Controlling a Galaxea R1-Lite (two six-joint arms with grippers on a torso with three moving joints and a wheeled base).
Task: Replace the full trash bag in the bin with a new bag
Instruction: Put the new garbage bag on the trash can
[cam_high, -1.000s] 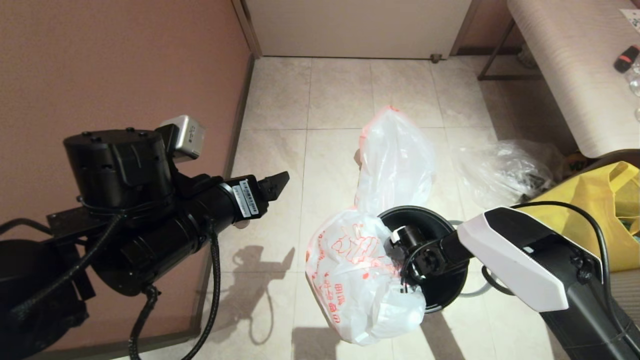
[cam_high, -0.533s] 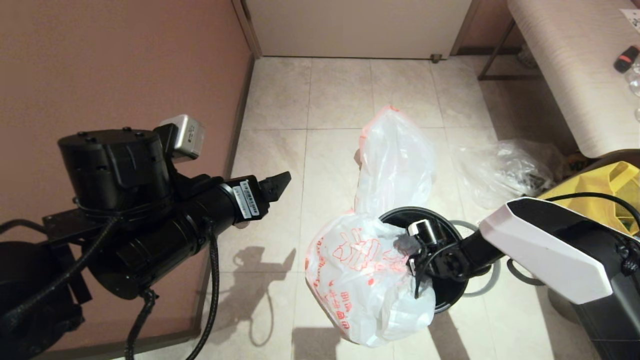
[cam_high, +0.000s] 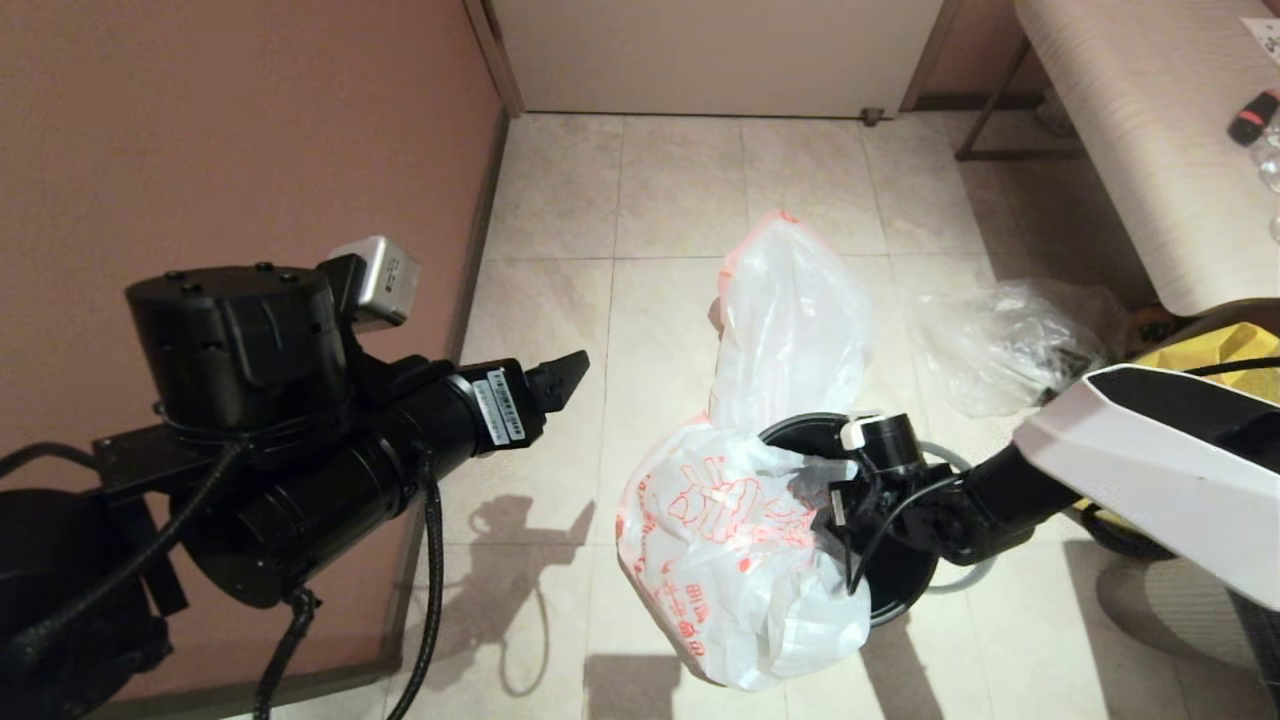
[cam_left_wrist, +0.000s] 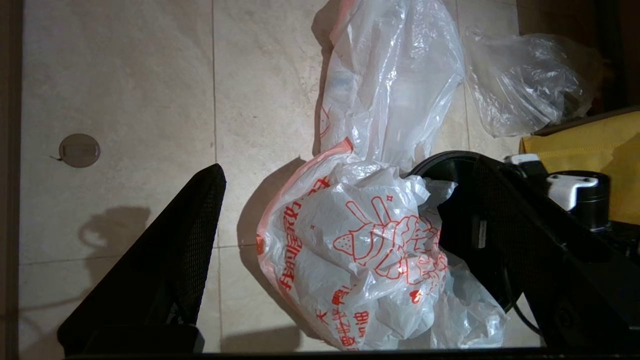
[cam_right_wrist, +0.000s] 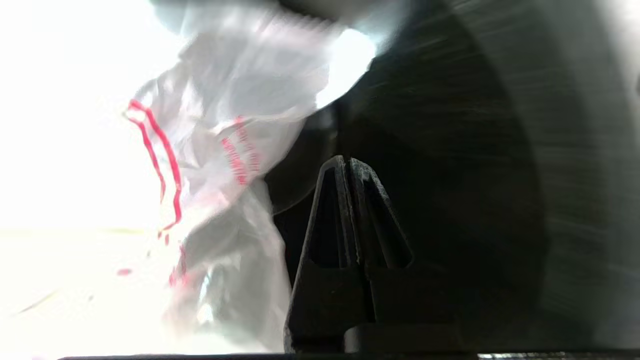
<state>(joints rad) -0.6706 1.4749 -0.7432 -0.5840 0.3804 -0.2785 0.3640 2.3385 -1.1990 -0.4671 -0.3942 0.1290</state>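
The new bag (cam_high: 730, 560), white with red-orange print, hangs crumpled over the near-left side of the black bin (cam_high: 800, 432). Part of its edge lies inside the rim. My right gripper (cam_high: 828, 497) reaches into the bin beside the bag. In the right wrist view its fingers (cam_right_wrist: 330, 215) are pressed together against the dark bin wall (cam_right_wrist: 450, 150), with no plastic showing between them and the new bag (cam_right_wrist: 225, 150) alongside. The full trash bag (cam_high: 790, 320) lies on the floor behind the bin. My left gripper (cam_high: 565, 372) hovers open to the left, its view taking in the new bag (cam_left_wrist: 360, 255).
The grey ring (cam_high: 962, 580) lies on the floor around the bin's right side. A clear plastic bag (cam_high: 1000, 345) and a yellow tote (cam_high: 1230, 345) sit to the right, under a table (cam_high: 1130, 130). A reddish wall (cam_high: 200, 120) runs along the left.
My right arm has drawn back to the right and its wrist has turned toward the bin's far rim. The new bag shifted slightly right with it. The left arm barely moved.
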